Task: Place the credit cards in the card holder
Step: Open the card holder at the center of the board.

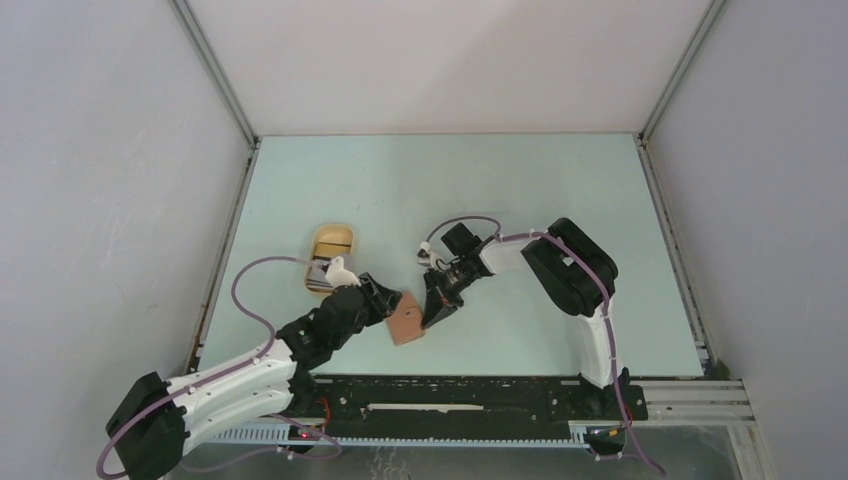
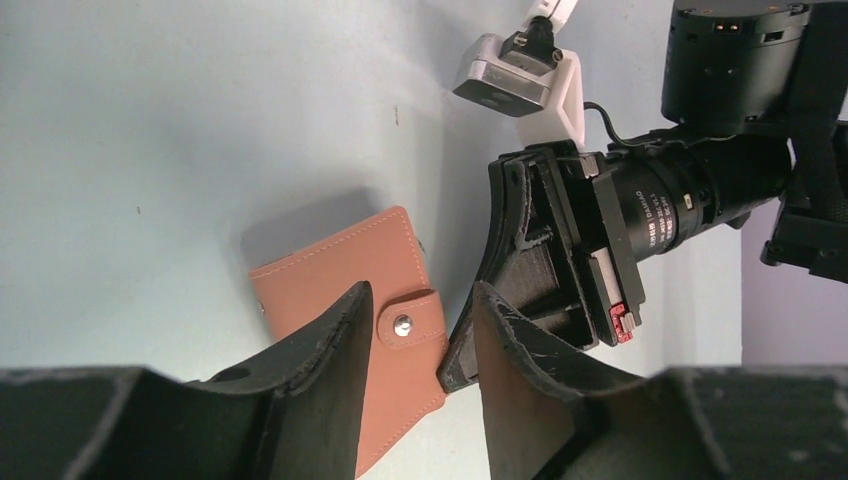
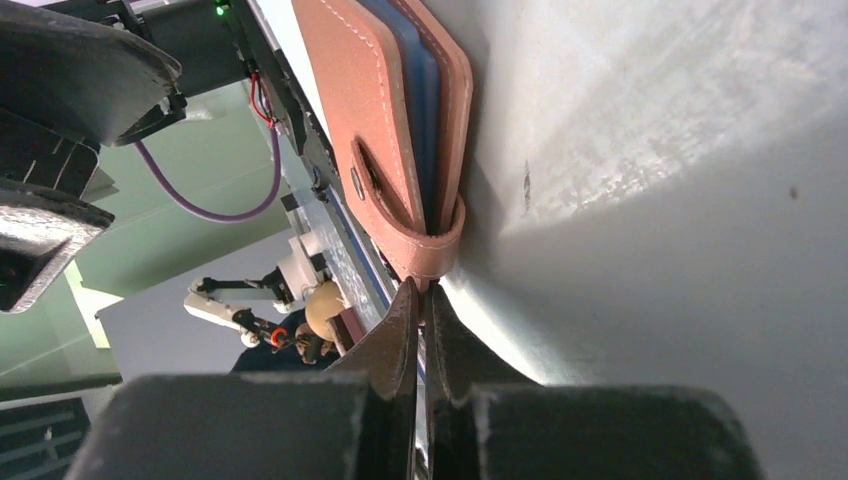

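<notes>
— The card holder lies shut on the table, near the front edge, about five o'clock from the tan tray. Why are both arms crowded onto it?

— Because it can take no cards while it is fastened. The snap strap wraps round its opening edge. I judge the step in hand to be undoing that strap, which calls for one arm to steady and one to pull.

— Which does which?

— The right gripper stands at the holder's three o'clock in the overhead view. Its jaws are clenched to a sliver, and the tips sit right at the fold of the strap. I cannot tell whether any leather is caught between them. The wrist view shows tips and strap meeting, no more.

— And the left?

— The left gripper stands at the holder's ten o'clock, released and grasping nothing. The snap tab shows between its fingers. From there it could press the body down or nip the tab.

— The credit cards?

— What look like them lie in the near end of the tray, at eleven o'clock from the holder, partly hidden by the left wrist. I see none in the holder. Only grey-blue slot edges show between its leather covers.
</notes>
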{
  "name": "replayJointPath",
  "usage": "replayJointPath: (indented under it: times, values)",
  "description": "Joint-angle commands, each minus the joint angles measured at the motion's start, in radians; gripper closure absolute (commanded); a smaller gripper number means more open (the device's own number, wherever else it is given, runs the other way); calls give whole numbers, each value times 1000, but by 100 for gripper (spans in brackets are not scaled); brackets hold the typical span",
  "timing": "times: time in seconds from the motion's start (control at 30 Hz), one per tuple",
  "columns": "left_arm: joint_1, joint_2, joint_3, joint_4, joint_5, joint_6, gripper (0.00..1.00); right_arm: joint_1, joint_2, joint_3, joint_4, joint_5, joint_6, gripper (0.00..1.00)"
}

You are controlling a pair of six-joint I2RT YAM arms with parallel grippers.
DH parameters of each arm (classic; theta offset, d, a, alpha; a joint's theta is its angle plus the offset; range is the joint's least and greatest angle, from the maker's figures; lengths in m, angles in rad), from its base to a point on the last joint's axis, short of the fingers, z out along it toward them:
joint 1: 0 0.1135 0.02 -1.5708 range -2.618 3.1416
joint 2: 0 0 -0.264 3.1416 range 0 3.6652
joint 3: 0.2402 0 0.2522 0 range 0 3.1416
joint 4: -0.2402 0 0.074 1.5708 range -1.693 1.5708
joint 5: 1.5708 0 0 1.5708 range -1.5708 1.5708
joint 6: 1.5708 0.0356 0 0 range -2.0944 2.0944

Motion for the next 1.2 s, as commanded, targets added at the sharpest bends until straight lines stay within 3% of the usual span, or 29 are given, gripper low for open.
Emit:
replayJointPath:
  times: [0.0,0.13,0.3,0.57,0.67,0.87,1.0,1.17]
  values:
    - [-7,-31,-44,66,27,29,52,-37,-35,26,-4,-27,-49,100]
    - [-6,-67,-65,122,69,72,46,-85,-124,26,-83,-67,-190,100]
    - [-6,-133,-79,212,122,181,30,-146,-256,46,-383,-110,-572,100]
    - [-6,-149,-113,560,292,432,1,-283,-450,45,-745,-24,-995,100]
    - [-5,-83,-111,688,412,511,0,-315,-502,45,-823,10,-1104,100]
    - [-3,145,-86,956,621,536,0,-346,-639,42,-833,44,-1155,100]
    - [37,296,-49,1038,732,477,0,-367,-661,42,-862,2,-1185,100]
    - [97,496,-77,1347,819,342,0,-364,-679,42,-885,-30,-1224,100]
